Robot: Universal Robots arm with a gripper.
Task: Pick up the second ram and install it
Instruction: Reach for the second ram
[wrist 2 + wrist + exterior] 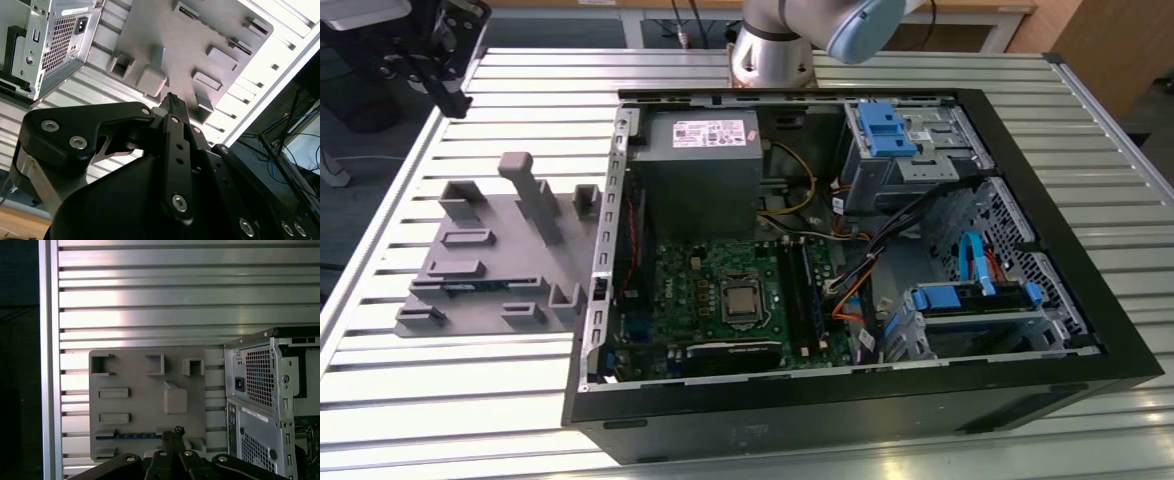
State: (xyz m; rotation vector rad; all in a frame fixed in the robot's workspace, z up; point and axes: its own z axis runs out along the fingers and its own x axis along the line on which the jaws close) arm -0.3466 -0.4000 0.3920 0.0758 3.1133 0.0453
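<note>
Bright, even light fills the exterior view; the slatted table [454, 390] gleams, and glare bands its slats white in both wrist views; the computer case [854, 410] holds soft shadow inside; the gripper [172, 101] looks dark and underlit.

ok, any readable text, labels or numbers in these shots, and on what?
Nothing can be read.
Label on the power supply, exterior view: printed, too small to read.
Sticker beside the power socket on the computer case's rear, in both wrist views: print too blurred to read.
Grey holder tray: no text visible.
</note>
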